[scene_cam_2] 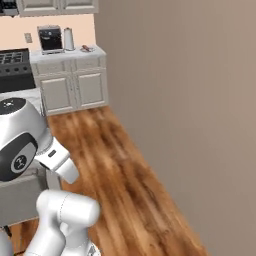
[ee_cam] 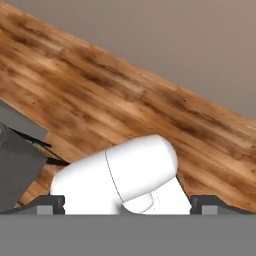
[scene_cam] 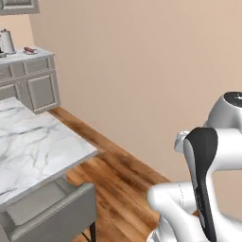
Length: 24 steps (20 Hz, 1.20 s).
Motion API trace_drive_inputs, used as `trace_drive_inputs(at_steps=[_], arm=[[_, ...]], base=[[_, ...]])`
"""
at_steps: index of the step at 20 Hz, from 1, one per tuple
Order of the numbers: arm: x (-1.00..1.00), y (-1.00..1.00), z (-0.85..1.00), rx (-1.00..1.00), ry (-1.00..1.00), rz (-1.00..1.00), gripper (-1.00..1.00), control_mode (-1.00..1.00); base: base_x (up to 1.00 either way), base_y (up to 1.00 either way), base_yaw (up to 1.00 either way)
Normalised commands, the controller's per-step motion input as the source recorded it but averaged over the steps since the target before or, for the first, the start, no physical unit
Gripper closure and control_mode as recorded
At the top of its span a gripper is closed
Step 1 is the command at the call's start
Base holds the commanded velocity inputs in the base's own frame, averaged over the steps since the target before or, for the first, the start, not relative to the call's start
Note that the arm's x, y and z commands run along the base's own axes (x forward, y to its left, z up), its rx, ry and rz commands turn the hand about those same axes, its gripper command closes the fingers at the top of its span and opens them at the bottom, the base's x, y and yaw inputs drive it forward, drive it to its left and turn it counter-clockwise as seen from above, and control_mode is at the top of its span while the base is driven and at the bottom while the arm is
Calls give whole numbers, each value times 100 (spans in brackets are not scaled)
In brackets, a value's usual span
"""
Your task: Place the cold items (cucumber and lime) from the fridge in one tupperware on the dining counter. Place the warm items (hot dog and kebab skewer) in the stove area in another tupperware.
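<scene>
Holding the gripper wide apart and empty, looking down on wooden floor with a grey stool close at the left. Sitting beside the dining counter, its marble top reaching toward the stove area. Seeing, far off on the white top right of the range, near a kettle and a black toaster oven, a small reddish item, too small for telling hot dog from skewer.

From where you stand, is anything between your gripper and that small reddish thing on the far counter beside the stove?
Nothing visible blocks it. Bare wood floor runs to the cabinets under the reddish thing; the marble island sits off to the left. The open gripper points at floor.
</scene>
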Motion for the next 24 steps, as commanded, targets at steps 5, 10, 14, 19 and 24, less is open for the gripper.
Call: trace_drive_inputs(at_steps=[5,10,14,19,24], arm=[[0,0,0,0,0,0,-100,100],[0,0,0,0,0,0,-100,100],[0,0,0,0,0,0,-100,100],[0,0,0,0,0,0,-100,100],[0,0,0,0,0,0,-100,100]], base=[[100,-72,32],[100,-56,37],[100,-68,36],[100,-64,37],[100,-50,35]])
